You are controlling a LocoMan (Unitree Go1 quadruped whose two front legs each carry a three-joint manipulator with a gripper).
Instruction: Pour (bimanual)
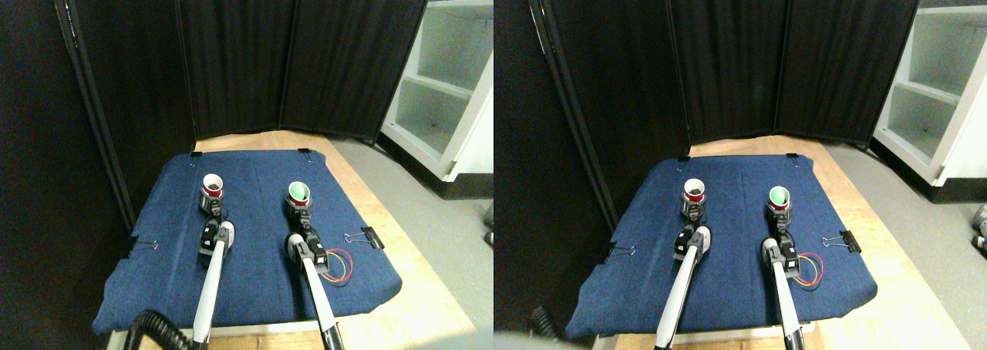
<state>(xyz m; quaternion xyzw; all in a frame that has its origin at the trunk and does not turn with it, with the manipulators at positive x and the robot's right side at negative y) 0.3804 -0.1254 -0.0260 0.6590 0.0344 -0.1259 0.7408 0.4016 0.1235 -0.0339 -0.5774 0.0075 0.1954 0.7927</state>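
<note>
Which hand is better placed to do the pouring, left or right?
Likely the left. The left hand is at the red cup, which seems to hold something dark. The right hand is at the cup with the green inside, which looks empty, so it suits receiving.

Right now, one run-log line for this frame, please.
left tool at red cup | right tool at green-lined cup | both upright on blue cloth | no pour yet

Across the top of the frame we see a black curtain, and at upper right a white shelf unit [447, 95]. Grey floor [432, 227] runs down the right beside our wooden desk [409, 250].
</note>
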